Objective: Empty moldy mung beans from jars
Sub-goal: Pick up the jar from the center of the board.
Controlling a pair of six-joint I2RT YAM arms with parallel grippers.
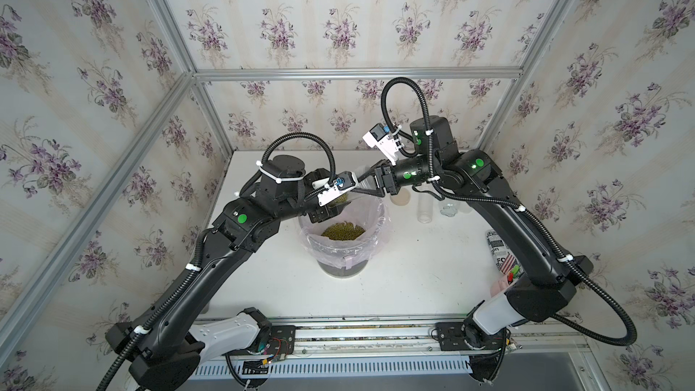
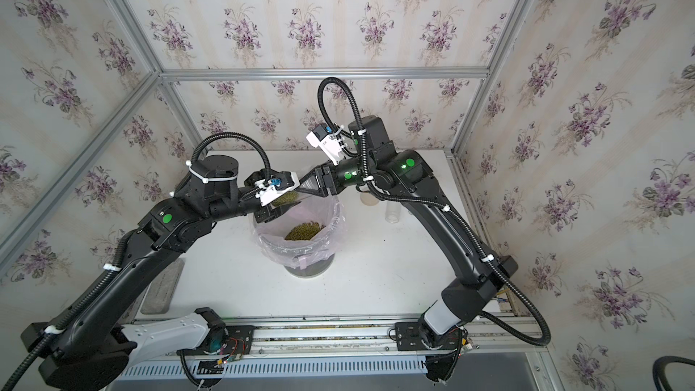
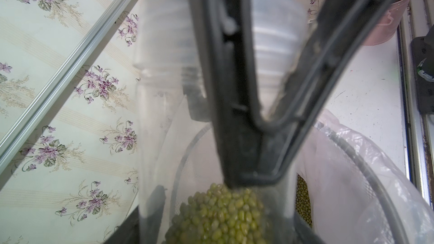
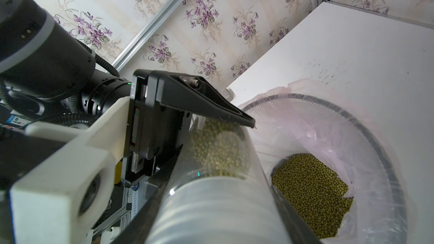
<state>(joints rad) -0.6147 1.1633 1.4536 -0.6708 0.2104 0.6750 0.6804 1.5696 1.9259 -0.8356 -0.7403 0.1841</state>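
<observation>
Above the lined bin [image 4: 352, 111] on the white counter [image 1: 413, 280], left jaws gripped the jar [image 4: 223, 151] nearly level, the right jaws opposite opening around its other end.

The space above the far rim of the lined bin [image 1: 342, 271] was taken up by the left claw [image 1: 344, 201], clamped on a tilted jar [image 4: 218, 151], and the right claw [image 1: 357, 184], opening around its whitish end [image 4: 218, 210]. The bin's near half was left open from above, and bare worktop [image 1: 413, 283] was left in front of it. On the right, passage was narrowed by an empty jar [image 1: 425, 209], a tan lid [image 1: 399, 197], a printed can [image 1: 496, 247] and a pink cup [image 1: 499, 287].
</observation>
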